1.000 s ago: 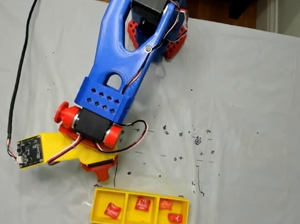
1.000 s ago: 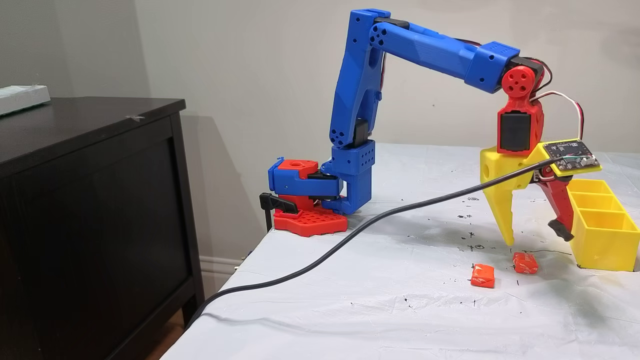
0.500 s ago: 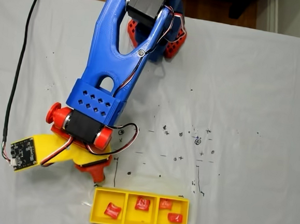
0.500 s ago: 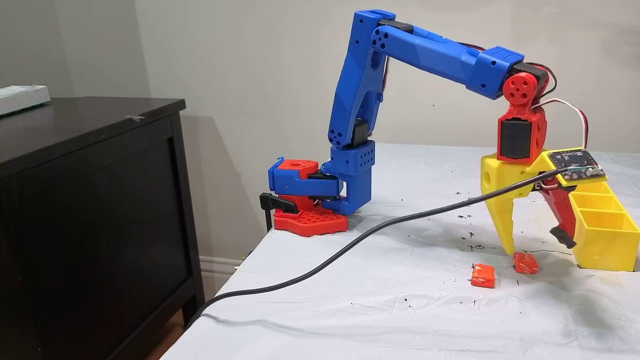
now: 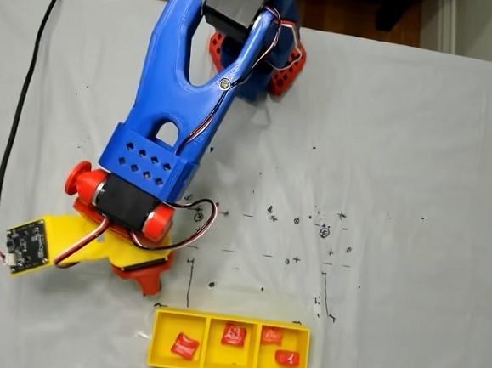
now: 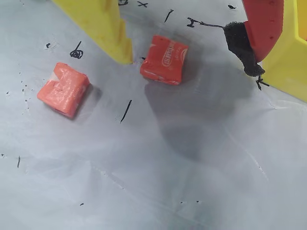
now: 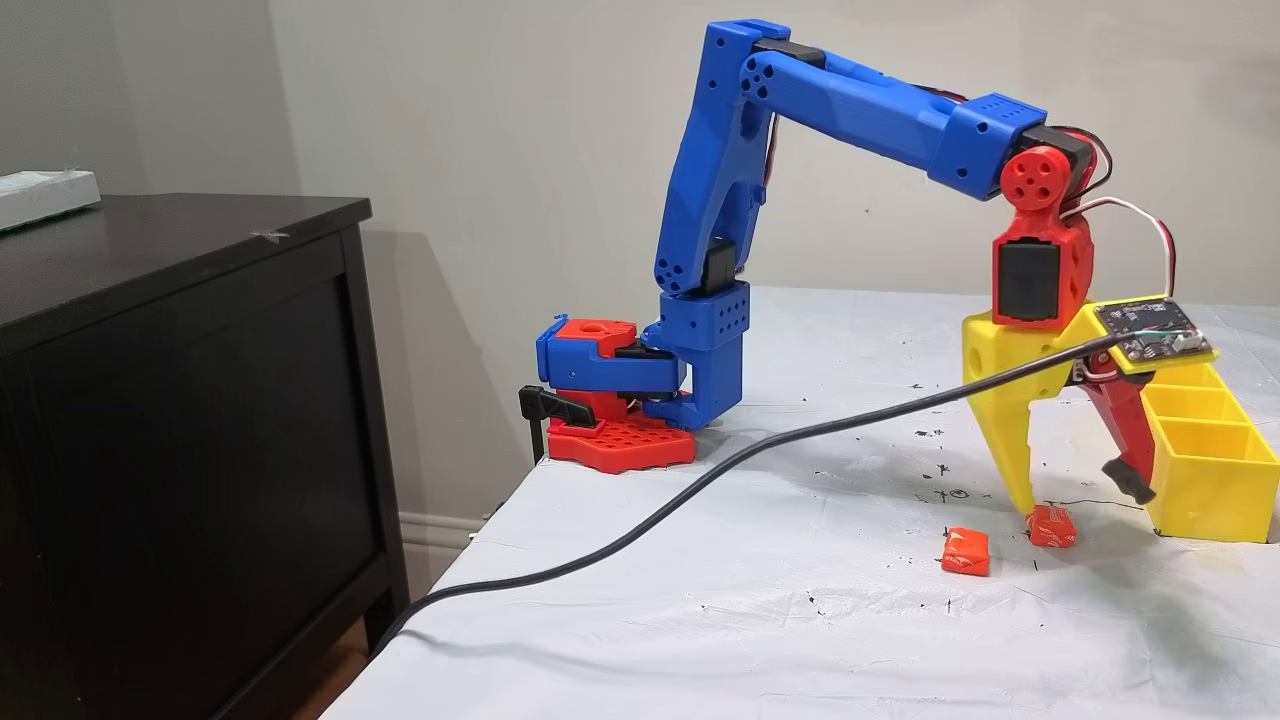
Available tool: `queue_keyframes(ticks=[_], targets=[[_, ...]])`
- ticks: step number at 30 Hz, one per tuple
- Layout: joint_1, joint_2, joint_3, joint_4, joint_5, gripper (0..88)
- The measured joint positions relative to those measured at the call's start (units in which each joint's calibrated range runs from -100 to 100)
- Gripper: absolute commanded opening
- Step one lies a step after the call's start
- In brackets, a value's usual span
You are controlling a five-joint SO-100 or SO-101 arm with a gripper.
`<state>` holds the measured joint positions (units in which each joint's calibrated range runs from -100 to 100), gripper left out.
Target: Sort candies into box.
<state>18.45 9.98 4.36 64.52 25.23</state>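
Two candies lie loose on the white cloth. In the wrist view, a red candy [image 6: 164, 59] with white print sits between my fingers, and an orange candy [image 6: 63, 89] lies to its left. My gripper [image 6: 189, 62] is open, low over the cloth. The yellow fingertip [image 6: 125, 56] stands right beside the red candy, and the red finger's black pad [image 6: 247, 55] is well apart on the right. A fixed view shows the gripper [image 7: 1078, 497], red candy [image 7: 1051, 526] and orange candy [image 7: 965, 552] from the side. The yellow box [image 5: 155, 340] holds several reddish candies.
The box wall [image 7: 1200, 480] stands close to the red finger, on its right in that fixed view. A black cable [image 7: 700, 480] runs from the camera board across the cloth and over the table's left edge. The arm's base [image 7: 620, 400] sits at the far edge. Pen marks dot the cloth.
The arm swung left in the top-down fixed view, so the yellow fingertip now stands right beside the red candy. The candies did not move.
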Motion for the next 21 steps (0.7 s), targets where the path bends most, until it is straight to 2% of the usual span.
queue_keyframes(ticks=[21], targets=[[-0.1,3.6,0.0,1.7,0.9,25.8]])
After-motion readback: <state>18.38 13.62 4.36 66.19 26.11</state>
